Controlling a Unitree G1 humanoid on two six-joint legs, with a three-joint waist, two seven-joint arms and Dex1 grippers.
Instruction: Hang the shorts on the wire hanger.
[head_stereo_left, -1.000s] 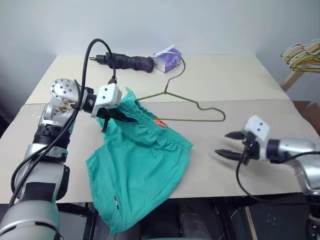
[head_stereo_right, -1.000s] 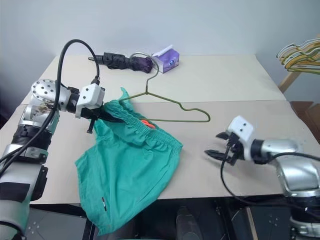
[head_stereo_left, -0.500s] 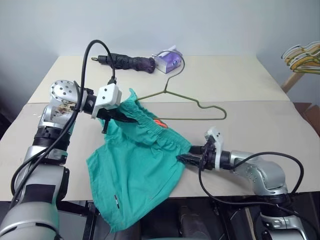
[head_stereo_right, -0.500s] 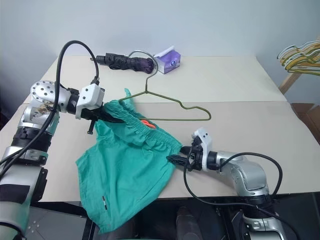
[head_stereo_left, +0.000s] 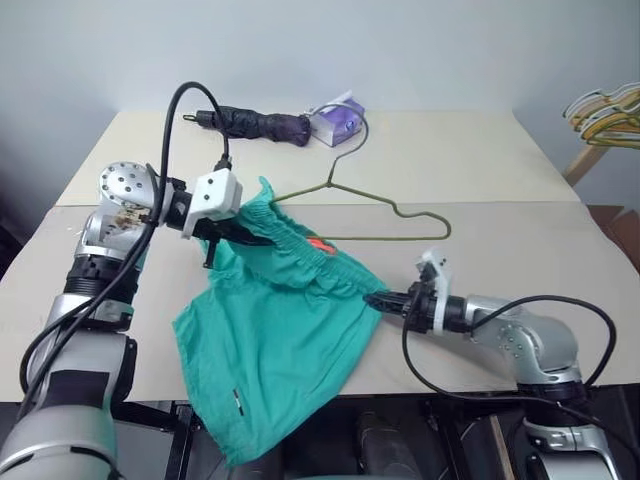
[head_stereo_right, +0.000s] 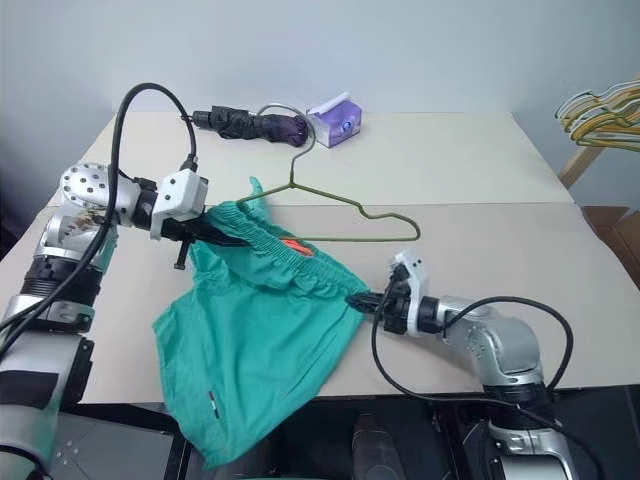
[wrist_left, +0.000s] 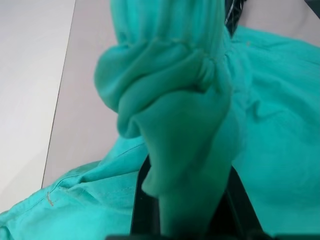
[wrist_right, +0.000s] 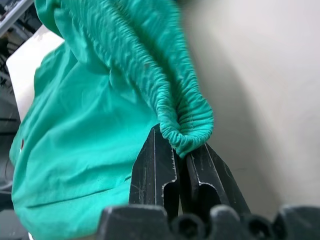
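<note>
Having swung in from the table's (head_stereo_left: 560, 250) right side, the right gripper (head_stereo_left: 378, 298) is now pinching the shorts (head_stereo_left: 275, 330) at the waistband's free end; the left gripper (head_stereo_left: 245, 237), apparently clamped, is lifting the other end. The wire hanger (head_stereo_left: 385, 210) is lying around mid-table, its left end inside the waistband and its right end still outside.

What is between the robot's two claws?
The shorts' gathered waistband spans from the left end effector to the right end effector, each pinching one end, with the orange tag midway. Both eye views show this.
</note>
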